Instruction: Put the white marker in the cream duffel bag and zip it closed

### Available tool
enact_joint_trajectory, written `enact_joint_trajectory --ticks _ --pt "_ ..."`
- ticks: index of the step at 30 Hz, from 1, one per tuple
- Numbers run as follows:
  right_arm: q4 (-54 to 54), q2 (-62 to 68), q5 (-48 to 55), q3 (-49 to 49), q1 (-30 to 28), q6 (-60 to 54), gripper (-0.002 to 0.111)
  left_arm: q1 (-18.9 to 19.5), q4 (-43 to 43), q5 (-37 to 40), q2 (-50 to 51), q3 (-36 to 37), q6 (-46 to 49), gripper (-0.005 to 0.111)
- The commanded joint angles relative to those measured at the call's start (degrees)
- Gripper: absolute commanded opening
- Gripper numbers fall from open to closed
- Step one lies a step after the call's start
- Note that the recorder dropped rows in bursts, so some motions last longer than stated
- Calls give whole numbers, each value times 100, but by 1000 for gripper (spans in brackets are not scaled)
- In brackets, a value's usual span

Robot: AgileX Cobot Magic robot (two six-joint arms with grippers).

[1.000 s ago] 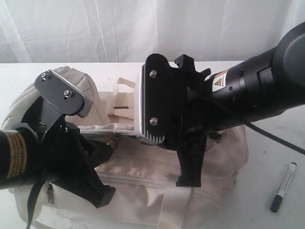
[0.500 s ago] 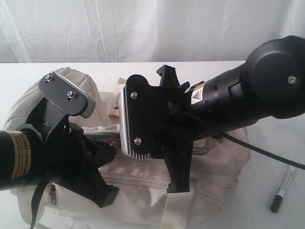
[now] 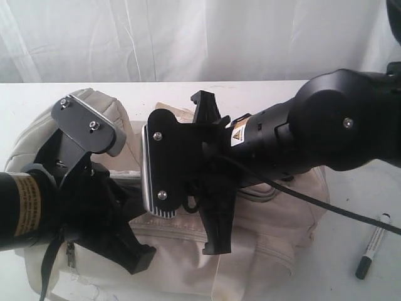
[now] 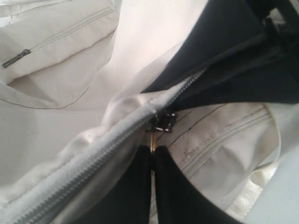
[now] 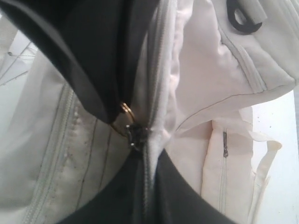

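Observation:
The cream duffel bag (image 3: 276, 226) lies across the table with its top zip partly open. The white marker (image 3: 373, 246) lies on the table to the right of the bag, outside it. My left gripper (image 4: 152, 148) is shut on the gold zipper pull (image 4: 153, 140), just behind the slider (image 4: 163, 122). My right gripper (image 5: 148, 156) is shut on the bag's grey zip edge (image 5: 156, 70), right next to that slider (image 5: 133, 135). In the exterior view the right arm (image 3: 301, 138) reaches across the bag toward the left arm (image 3: 37, 207); both sets of fingertips are hidden there.
A white curtain (image 3: 188, 37) hangs behind the white table (image 3: 351, 188). The bag's webbing handle (image 5: 266, 154) and a black strap loop (image 5: 243, 21) lie close to the right gripper. A side pocket zip (image 4: 56, 39) shows in the left wrist view.
The right arm has swung left over the bag and its gripper has gone from open to shut on the zip edge. The left arm and the marker have stayed put.

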Motion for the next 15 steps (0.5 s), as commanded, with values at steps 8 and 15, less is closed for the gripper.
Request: enact_joint_trajectory --ticks 8,15 --pt "-167 -114 352 -7 -6 296 0 8 101 42 -28 -18 -54 0" --pt "-1090 -303 536 -7 -6 1109 0 8 101 187 -28 -8 -54 0"
